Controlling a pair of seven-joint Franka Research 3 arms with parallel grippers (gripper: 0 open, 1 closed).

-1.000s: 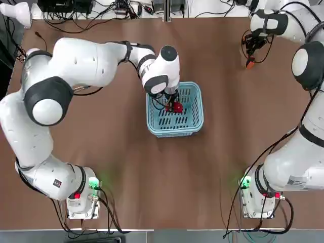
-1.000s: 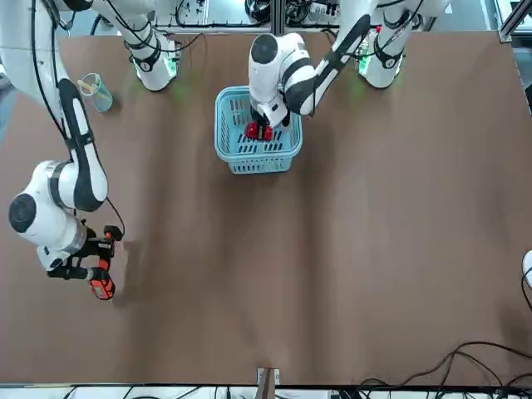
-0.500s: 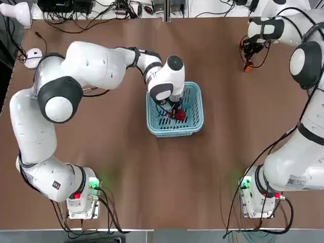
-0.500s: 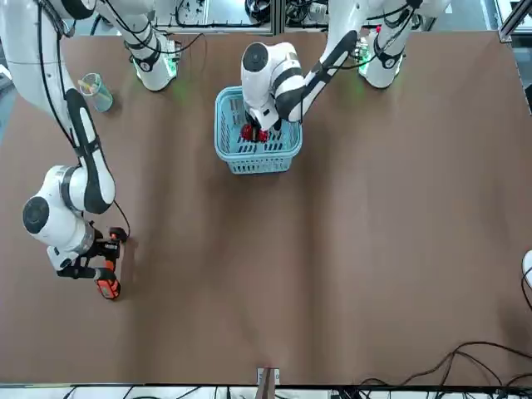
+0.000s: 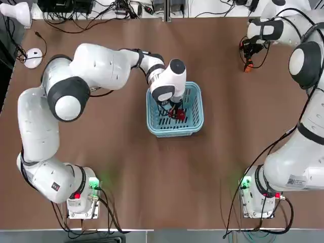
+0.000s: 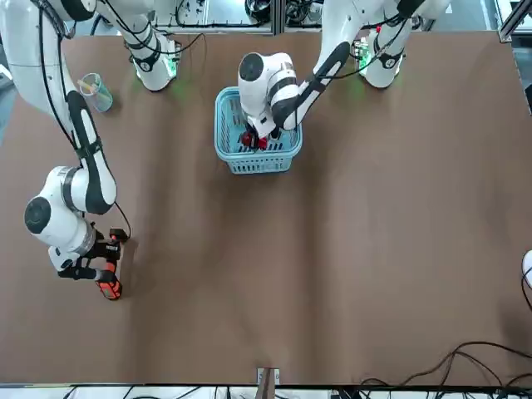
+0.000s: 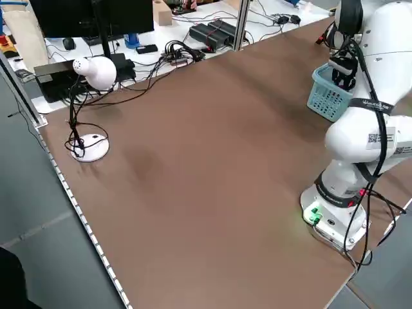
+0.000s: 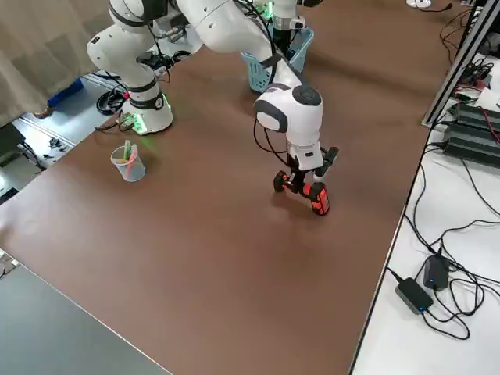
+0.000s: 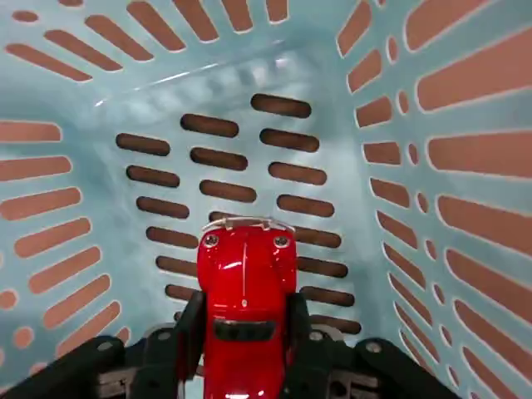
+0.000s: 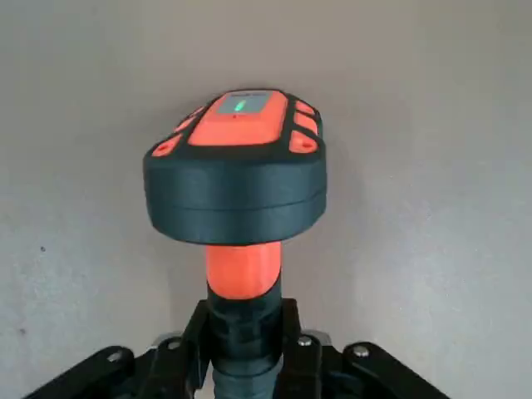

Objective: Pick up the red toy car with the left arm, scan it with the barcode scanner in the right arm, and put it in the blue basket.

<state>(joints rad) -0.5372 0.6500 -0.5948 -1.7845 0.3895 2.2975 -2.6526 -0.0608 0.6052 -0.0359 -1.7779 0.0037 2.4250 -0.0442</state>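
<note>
Left wrist view: unlabelled red toy car (image 9: 246,312) between fingers (image 9: 188,328), inside blue basket (image 9: 100,150).

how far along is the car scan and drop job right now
Pickup looks done: the left gripper is shut on the red toy car, low inside the blue basket. The right gripper holds the barcode scanner away from the basket, over the open table. Whether a scan happened isn't visible. Left: release the car and withdraw.

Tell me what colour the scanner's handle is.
Black, with an orange collar below the head; the barcode scanner shows best in the right wrist view, held in the right hand.
</note>
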